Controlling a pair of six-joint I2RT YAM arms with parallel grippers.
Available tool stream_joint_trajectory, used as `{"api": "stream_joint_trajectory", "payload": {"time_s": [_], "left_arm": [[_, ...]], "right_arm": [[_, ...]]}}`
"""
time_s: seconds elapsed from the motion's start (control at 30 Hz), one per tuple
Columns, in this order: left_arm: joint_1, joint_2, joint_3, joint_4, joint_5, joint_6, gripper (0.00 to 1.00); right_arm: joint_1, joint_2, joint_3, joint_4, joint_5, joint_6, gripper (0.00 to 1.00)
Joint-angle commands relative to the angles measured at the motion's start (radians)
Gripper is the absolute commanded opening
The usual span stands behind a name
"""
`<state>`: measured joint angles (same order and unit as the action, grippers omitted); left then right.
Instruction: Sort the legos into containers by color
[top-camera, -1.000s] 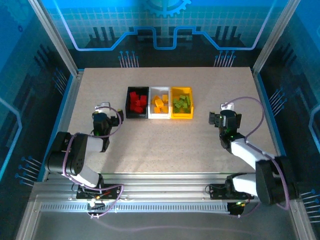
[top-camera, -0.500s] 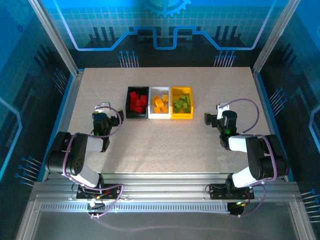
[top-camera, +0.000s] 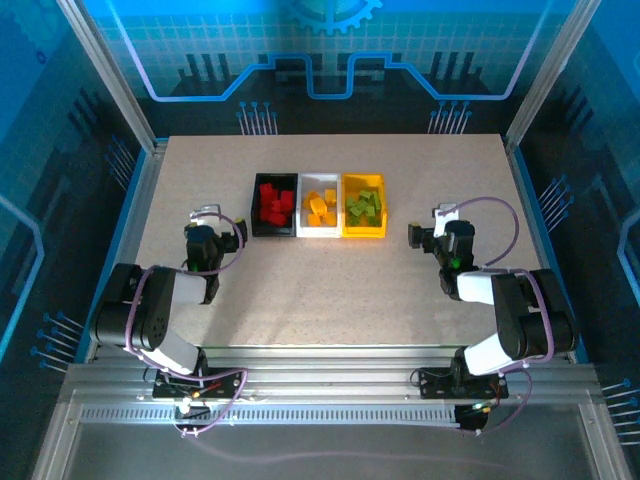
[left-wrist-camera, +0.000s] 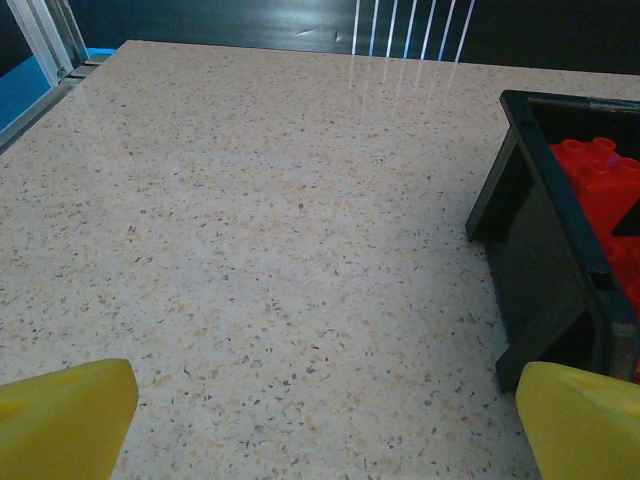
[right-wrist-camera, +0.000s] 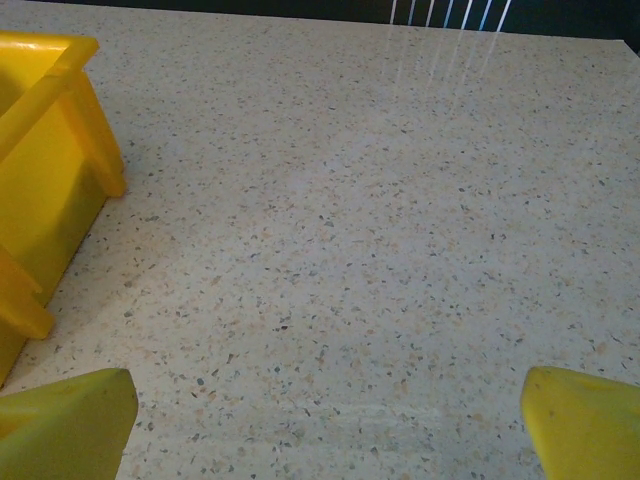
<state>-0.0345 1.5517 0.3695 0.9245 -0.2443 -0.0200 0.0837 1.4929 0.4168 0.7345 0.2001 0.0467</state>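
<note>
Three joined containers stand in a row at the table's middle back. The black one (top-camera: 255, 206) holds red legos (top-camera: 276, 203), the white one (top-camera: 320, 234) yellow-orange legos (top-camera: 320, 208), and the yellow one (top-camera: 364, 231) lime green legos (top-camera: 364, 207). My left gripper (top-camera: 206, 230) is held up, left of the row, open with bare table between its yellow fingers (left-wrist-camera: 65, 415). Its wrist view has the black container (left-wrist-camera: 540, 260) and red legos (left-wrist-camera: 600, 180) at the right. My right gripper (top-camera: 440, 233) sits right of the row, open and empty (right-wrist-camera: 325, 420), with the yellow container (right-wrist-camera: 50, 190) at its left.
The speckled beige table (top-camera: 330, 290) is bounded by metal frame rails (top-camera: 135, 200) on both sides. Both arms are folded back near the front edge.
The right arm folded back toward its base in the first half second, its gripper shifting slightly left. The left arm and the containers stayed still.
</note>
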Motion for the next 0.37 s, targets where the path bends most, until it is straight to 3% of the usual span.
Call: {"api": "stream_joint_trajectory", "payload": {"time_s": [0.0, 0.33], "left_arm": [[0.008, 0.004, -0.003, 0.033, 0.018, -0.001, 0.99], [0.001, 0.006, 0.0, 0.03, 0.016, 0.008, 0.99]], "right_arm": [[-0.007, 0.007, -0.004, 0.051, -0.007, -0.017, 1.0], [-0.008, 0.007, -0.004, 0.051, -0.007, -0.016, 1.0]]}}
